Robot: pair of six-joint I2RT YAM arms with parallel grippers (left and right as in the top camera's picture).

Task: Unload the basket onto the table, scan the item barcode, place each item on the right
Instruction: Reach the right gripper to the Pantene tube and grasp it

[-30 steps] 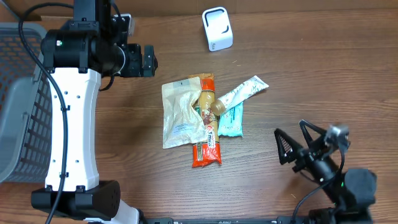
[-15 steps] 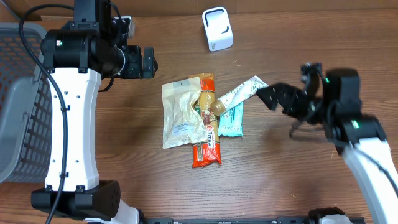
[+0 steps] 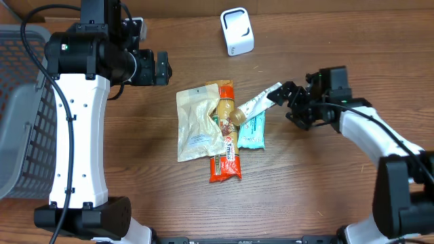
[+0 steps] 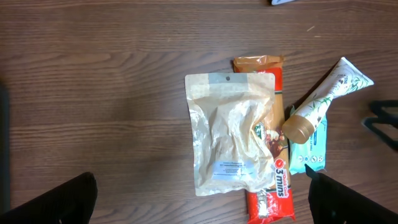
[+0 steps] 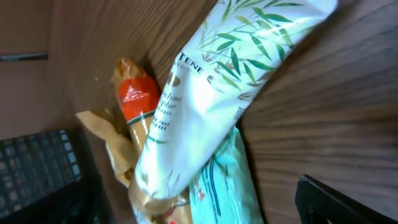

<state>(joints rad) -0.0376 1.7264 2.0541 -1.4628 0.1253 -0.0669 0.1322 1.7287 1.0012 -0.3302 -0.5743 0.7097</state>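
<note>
Swung in from the desk's near edge within 1 second: right pincer, wide open and empty, now just beside the crimped end of the tube. Still lying across the teal packet mid-desk. Looks poised for a grasp; scanning not yet begun.

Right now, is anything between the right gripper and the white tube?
Nothing visible stands between them. The right gripper is open, right beside the flat end of the white tube. The tube lies on top of the teal packet and the orange packet, so nothing covers it.
</note>
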